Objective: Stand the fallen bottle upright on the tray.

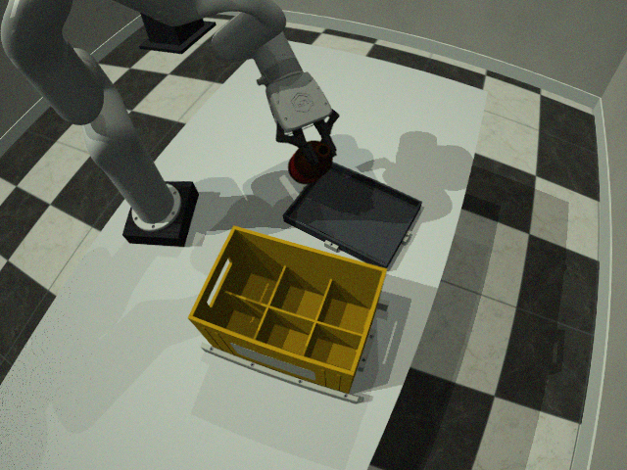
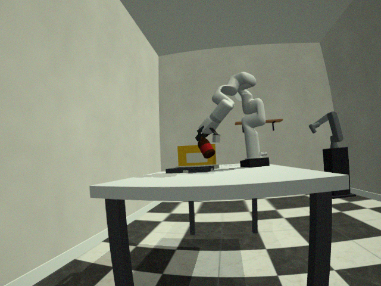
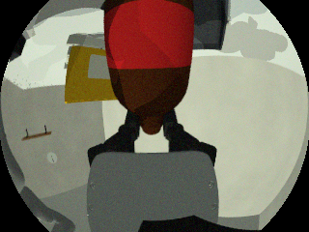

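Our gripper (image 1: pixel 319 147) (image 2: pixel 206 135) (image 3: pixel 151 107) grasps the bottle (image 1: pixel 309 164) (image 2: pixel 206 148) (image 3: pixel 150 39) by its neck, aloft and tilted (base lowest) by the tray's (image 1: pixel 354 214) (image 2: pixel 189 169) (image 3: pixel 210 24) near corner, the crate (image 1: pixel 287 323) (image 2: pixel 182 155) (image 3: pixel 79 77) beyond the tray. We judge this the righting step; next we must finish uprighting, centre over the tray, and lower gently.
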